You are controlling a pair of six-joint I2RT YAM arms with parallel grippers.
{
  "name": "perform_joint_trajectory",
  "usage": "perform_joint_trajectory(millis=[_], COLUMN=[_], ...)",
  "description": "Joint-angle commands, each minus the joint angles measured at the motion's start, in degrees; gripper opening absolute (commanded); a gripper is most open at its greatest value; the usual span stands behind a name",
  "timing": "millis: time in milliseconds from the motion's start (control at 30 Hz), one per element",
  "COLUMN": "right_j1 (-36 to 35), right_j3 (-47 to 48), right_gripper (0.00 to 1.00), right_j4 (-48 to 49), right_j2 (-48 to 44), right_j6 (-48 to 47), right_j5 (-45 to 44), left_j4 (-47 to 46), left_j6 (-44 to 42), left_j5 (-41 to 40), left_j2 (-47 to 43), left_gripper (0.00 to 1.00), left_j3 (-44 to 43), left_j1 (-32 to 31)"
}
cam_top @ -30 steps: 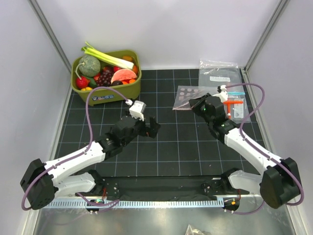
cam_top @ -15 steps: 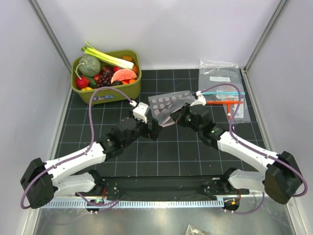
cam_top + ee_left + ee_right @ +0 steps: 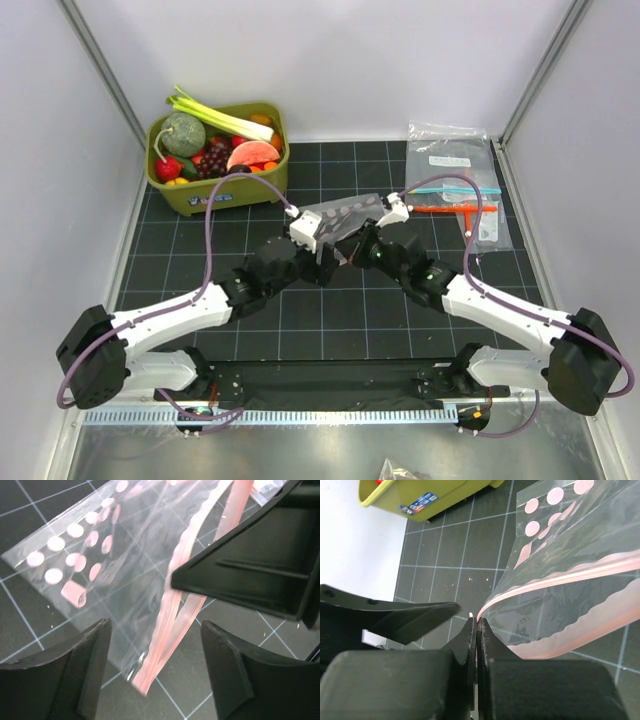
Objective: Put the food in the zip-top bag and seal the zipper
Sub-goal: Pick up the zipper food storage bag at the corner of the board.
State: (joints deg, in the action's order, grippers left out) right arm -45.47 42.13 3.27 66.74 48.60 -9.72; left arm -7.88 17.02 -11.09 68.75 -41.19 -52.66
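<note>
1. Shows, from the right wrist alone, the right gripper [image 3: 476, 626] with fingers pressed flat together, clamped on the corner of the zipper [image 3: 560, 572]. Pink strip runs off to the right of the tips.
2. Shows there too the zip-top bag [image 3: 570, 535] rising ahead and right of the pinch, its mouth parted into two pink edges, with pink dots further ahead.
3. Shows, from the left wrist alone, the left gripper [image 3: 155, 640] standing wide apart and holding nothing. Puts the bag's lower end and the zipper's tip between and just ahead of its fingertips, with the right gripper's dark body ahead and to the right, over the strip. Cannot tell whether the bag touches either finger.
4. Gives, from the top camera alone, the food [image 3: 215, 150] heaped in the olive-green bin [image 3: 200, 195], well apart from both grippers, ahead and left of the left one. Also gives flat clear bags [image 3: 455, 165] well to the right of the right gripper.
5. Left arm [image 3: 170, 320]: stretched forward and inward, wrist pitched down at the bag.
6. Right arm [image 3: 500, 310]: stretched forward and inward likewise, meeting the left gripper tip to tip over the black gridded table [image 3: 250, 340].
</note>
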Motion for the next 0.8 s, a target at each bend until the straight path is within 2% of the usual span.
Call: perform_joint_trajectory(millis=[0, 100, 133, 200, 233, 300, 333, 367, 400, 433, 533, 767], right_j1=[-1.5, -2.2, -2.3, -2.3, -2.3, -2.3, -2.3, -2.3, -2.3, -2.3, -2.3, -2.3], right_j3=[0.3, 0.5, 0.4, 0.1, 0.1, 0.1, 0.1, 0.2, 0.4, 1.0, 2.5, 1.9], right_gripper=[0.01, 0.01, 0.01, 0.01, 0.01, 0.01, 0.06, 0.16, 0.31, 0.51, 0.56, 0.55], right_j4=[3.2, 3.1, 3.1, 3.4, 3.3, 3.2, 3.1, 3.0, 2.3, 1.7, -1.1, -2.5], right_j2=[-2.1, -2.5, -2.6, -2.8, -2.9, -3.1, -3.2, -3.2, -3.2, -3.2, -3.1, -4.4], right_j6=[0.8, 0.9, 0.9, 0.8, 0.7, 0.3, 0.0, -0.2, -1.6, -2.4, -3.4, -5.1], right_j5=[-0.5, 0.1, 0.2, -0.1, -0.7, -1.4, -1.2, -1.3, -0.9, -0.8, -2.1, -7.0], left_j4=[-1.5, -0.5, -0.3, -0.5, -0.6, -0.1, 0.1, 0.1, -0.3, -0.3, 0.8, 1.6], left_j6=[-1.6, -1.3, -0.8, -0.2, 0.2, 0.6, 0.8, 1.3, 1.6, 2.0, 3.2, 5.2], left_j5=[-0.6, -1.6, -2.0, -2.8, -3.1, -4.4, -4.7, -5.2, -5.6, -6.8, -8.0, -8.4], left_j2=[1.8, 3.1, 3.8, 4.1, 4.3, 4.4, 4.3, 4.2, 4.0, 4.0, 4.4, 3.6], left_gripper=[0.71, 0.54, 0.43, 0.3, 0.15, 0.0, 0.0, 0.0, 0.0, 0.0, 0.0, 0.0], left_j3=[-3.3, -4.3, -4.5, -4.4, -4.4, -4.6, -4.6, -4.5, -4.2, -4.0, -4.4, -4.3], left_j1=[-0.6, -0.6, -0.6, -0.6, -0.6, -0.5, -0.5, -0.5, -0.5, -0.5, -0.2, 0.1])
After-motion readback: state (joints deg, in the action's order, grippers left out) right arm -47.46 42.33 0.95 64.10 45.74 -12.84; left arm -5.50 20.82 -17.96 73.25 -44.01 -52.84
